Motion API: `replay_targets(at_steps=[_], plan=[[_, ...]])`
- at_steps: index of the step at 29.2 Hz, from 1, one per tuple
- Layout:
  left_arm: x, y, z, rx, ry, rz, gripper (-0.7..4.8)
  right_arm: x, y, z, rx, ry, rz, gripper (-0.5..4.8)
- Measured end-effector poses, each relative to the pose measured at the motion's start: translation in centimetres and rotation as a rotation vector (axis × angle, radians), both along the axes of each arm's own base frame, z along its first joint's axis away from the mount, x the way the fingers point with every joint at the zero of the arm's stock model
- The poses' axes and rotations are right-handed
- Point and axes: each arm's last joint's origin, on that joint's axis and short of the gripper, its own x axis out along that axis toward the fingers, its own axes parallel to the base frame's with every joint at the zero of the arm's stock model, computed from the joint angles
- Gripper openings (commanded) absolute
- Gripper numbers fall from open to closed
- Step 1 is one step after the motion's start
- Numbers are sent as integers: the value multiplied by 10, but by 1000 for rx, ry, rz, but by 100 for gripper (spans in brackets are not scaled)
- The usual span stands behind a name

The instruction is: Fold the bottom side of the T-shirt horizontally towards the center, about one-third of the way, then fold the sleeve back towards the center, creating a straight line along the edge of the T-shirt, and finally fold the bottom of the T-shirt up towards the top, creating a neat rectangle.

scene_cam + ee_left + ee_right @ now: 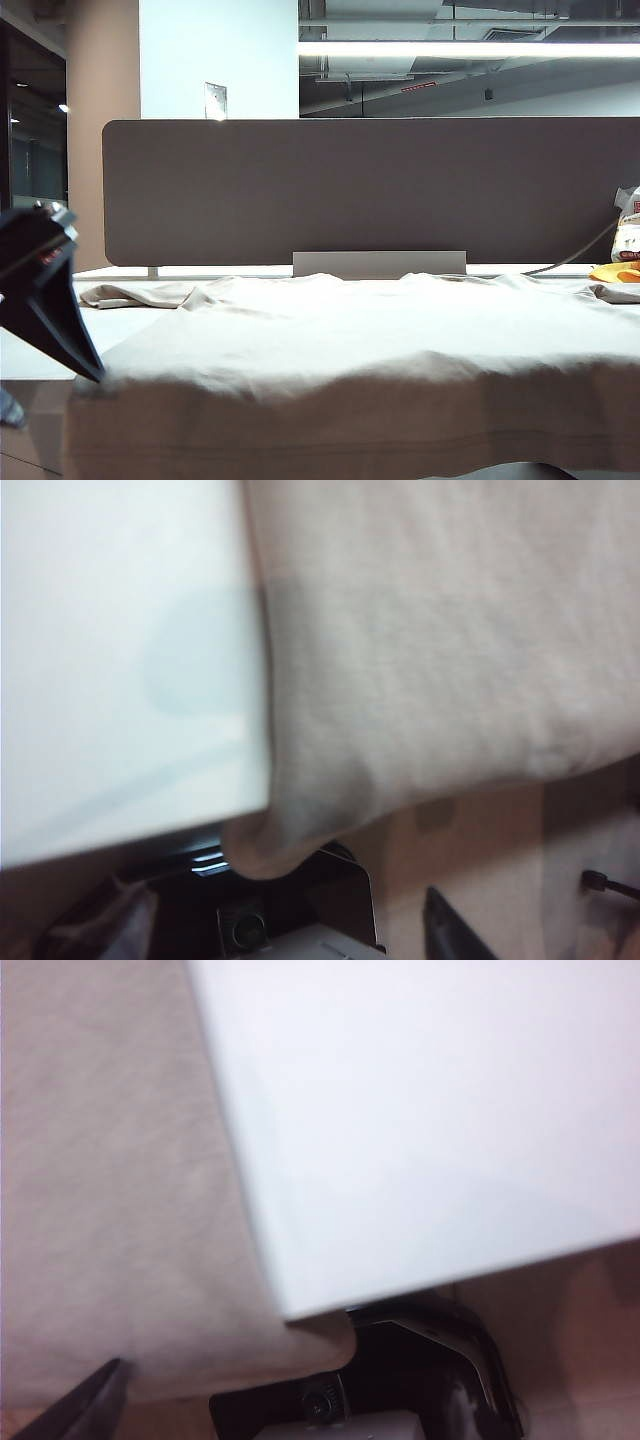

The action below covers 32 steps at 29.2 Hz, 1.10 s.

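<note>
Centrally, the T-shirt (380, 330) lies spread over the white worktop (40, 350), its beige cloth reaching nearly from side to side. The bottom of the T-shirt (330, 440) hangs over the near edge of the worktop, showing faint parallel stitch lines.

Left gripper (45, 300): a dark wedge-shaped finger stands at the left corner of the cloth, its tip beside the fabric edge where the shirt drapes off the worktop. In the left wrist view two dark fingers show; the draped corner of the shirt (420, 650) hangs beside the bare worktop (120, 660). Cloth is seen between the fingers, which are spread apart.

Right gripper: out of the exterior view. In the right wrist view one dark fingertip (85, 1400) lies over the hanging shirt cloth (110, 1190), beside the worktop corner (420, 1120). The recorded opening indicates fingers set wide, with nothing held.

A yellow and white packet (625, 245) sits at the far right, behind the cloth, before a grey partition (370, 190).
</note>
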Motion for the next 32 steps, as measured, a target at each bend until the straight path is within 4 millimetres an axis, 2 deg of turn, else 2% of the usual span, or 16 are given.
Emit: replay_targets(at_steps=[6, 13, 16, 18, 21, 22, 24, 26, 27, 29, 30, 32], plan=[[9, -3, -11, -22, 22, -9, 350, 5, 0, -9, 74, 17, 23, 400], [23, -8, -13, -52, 41, -31, 350, 11, 1, -17, 152, 16, 51, 400], [25, -9, -11, -59, 38, -36, 326, 11, 1, -18, 162, 16, 55, 392], [26, -9, -11, -59, 40, -36, 275, 11, 1, -18, 163, 16, 55, 353], [27, -9, -10, -60, 43, -35, 187, 12, 2, -18, 177, 5, 65, 244], [27, -9, -10, -60, 43, -36, 168, 12, 2, -17, 182, 2, 69, 226], [27, -9, -10, -60, 43, -35, 145, 13, 3, -17, 201, -10, 81, 201], [27, -10, -9, -67, 41, -43, 137, 13, 3, -16, 209, -14, 86, 200], [27, -10, -9, -70, 41, -45, 111, 13, 3, -17, 213, -14, 86, 192], [27, -10, -9, -73, 41, -48, 72, 13, 3, -17, 219, -15, 86, 126], [27, -10, -9, -76, 40, -49, 48, 13, 3, -17, 223, -16, 87, 72], [27, -10, -8, -88, 36, -57, 18, 14, 4, -16, 246, -31, 102, 20]])
